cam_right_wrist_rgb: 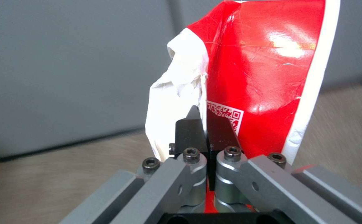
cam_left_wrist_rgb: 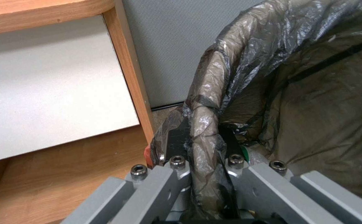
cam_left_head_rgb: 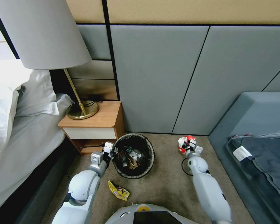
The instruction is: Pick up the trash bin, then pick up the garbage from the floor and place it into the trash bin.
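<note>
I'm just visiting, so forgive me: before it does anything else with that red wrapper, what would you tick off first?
1. Left gripper clamped on the trash bin rim: ok, jaws pinch the bag-covered edge.
2. Right gripper holding the red-and-white wrapper: ok, jaws shut on it.
3. Wrapper lifted off the carpet: cannot tell.
4. Bin mouth open to receive it: ok, with litter already inside.
5. Path from wrapper to bin free: ok, bare carpet between them in the head view.
6. Floor cleared: not ok, a yellow wrapper lies near the robot's base.
</note>
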`<state>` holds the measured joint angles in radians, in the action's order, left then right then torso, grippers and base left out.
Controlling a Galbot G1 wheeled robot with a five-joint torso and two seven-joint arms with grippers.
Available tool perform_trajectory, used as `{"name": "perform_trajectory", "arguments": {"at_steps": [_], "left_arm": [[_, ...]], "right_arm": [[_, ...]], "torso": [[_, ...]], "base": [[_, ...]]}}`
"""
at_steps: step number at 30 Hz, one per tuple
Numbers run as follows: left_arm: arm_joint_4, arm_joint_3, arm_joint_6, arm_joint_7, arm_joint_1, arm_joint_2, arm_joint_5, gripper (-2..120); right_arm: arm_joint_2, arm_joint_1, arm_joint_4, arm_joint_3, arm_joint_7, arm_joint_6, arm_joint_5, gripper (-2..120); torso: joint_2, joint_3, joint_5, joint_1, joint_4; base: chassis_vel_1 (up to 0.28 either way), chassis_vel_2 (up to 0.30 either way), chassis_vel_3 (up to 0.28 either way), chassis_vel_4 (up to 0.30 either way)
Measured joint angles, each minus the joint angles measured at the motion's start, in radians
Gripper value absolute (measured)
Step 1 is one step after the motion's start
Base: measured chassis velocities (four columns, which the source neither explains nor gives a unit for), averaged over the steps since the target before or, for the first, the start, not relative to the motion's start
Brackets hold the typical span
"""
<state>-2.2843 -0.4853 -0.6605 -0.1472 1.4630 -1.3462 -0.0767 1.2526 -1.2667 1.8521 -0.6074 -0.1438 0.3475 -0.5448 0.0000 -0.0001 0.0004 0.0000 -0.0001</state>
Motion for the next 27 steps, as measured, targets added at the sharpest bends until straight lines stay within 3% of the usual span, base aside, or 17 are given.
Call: {"name": "perform_trajectory", "arguments": {"at_steps": [2,13,14,16,17,18,20,21,22,27], "left_arm": [[-0.001,0.0,0.0,0.0,0.001,-0.001,0.001,1],[-0.002,0.0,0.0,0.001,0.001,-0.001,0.001,1],[-0.001,-0.001,0.0,0.001,0.001,0.0,0.001,1],[0.001,-0.001,0.0,0.001,0.0,0.0,0.001,1],[0.002,-0.001,0.0,0.001,0.0,0.0,0.001,1],[0.004,-0.001,0.0,0.001,-0.002,0.0,0.0,1],[0.006,0.001,0.0,0.001,-0.004,-0.001,0.0,1],[0.007,0.002,0.0,0.001,-0.005,-0.002,0.0,1],[0.009,0.003,0.0,0.001,-0.006,-0.003,0.0,1],[0.013,0.009,0.0,0.003,-0.009,-0.008,0.003,1]], "right_arm": [[-0.005,-0.041,0.101,0.004,0.0,0.016,-0.007,0],[-0.013,-0.072,0.217,0.015,0.0,0.035,-0.018,0],[-0.022,-0.088,0.273,0.027,0.006,0.048,-0.025,0],[-0.035,-0.104,0.337,0.036,0.022,0.056,-0.029,0],[-0.047,-0.116,0.376,0.044,0.039,0.063,-0.03,0],[-0.072,-0.133,0.424,0.058,0.067,0.071,-0.03,0],[-0.1,-0.144,0.463,0.073,0.089,0.073,-0.03,0],[-0.125,-0.148,0.486,0.086,0.108,0.074,-0.03,0],[-0.151,-0.148,0.505,0.099,0.131,0.074,-0.03,0],[-0.21,-0.13,0.54,0.171,0.213,0.07,-0.03,0]], "torso": [[0.0,0.0,-0.0006,0.0,0.0001],[0.0,0.0,-0.0011,0.0,0.0005],[0.0,0.0,0.0006,0.0,-0.0001],[0.0,0.0,-0.0007,0.0,0.0003],[0.0,0.0,-0.0017,0.0,0.0001],[0.0,0.0,0.0007,0.0,0.0001],[0.0,0.0,-0.0016,0.0,0.0],[0.0,0.0,0.0002,0.0,0.0],[0.0,0.0,-0.0006,0.0,0.0],[0.0,0.0,-0.0004,0.0,0.0001]], "base": [[0.0,0.0,0.0,0.0],[0.0,0.0,0.0,0.0],[0.0,0.0,0.0,0.0],[0.0,0.0,0.0,0.0],[0.0,0.0,0.0,0.0],[0.0,0.0,0.0,0.0],[0.0,0.0,0.0,0.0],[0.0,0.0,0.0,0.0],[0.0,0.0,0.0,0.0],[0.0,0.0,0.0,0.0]]}}
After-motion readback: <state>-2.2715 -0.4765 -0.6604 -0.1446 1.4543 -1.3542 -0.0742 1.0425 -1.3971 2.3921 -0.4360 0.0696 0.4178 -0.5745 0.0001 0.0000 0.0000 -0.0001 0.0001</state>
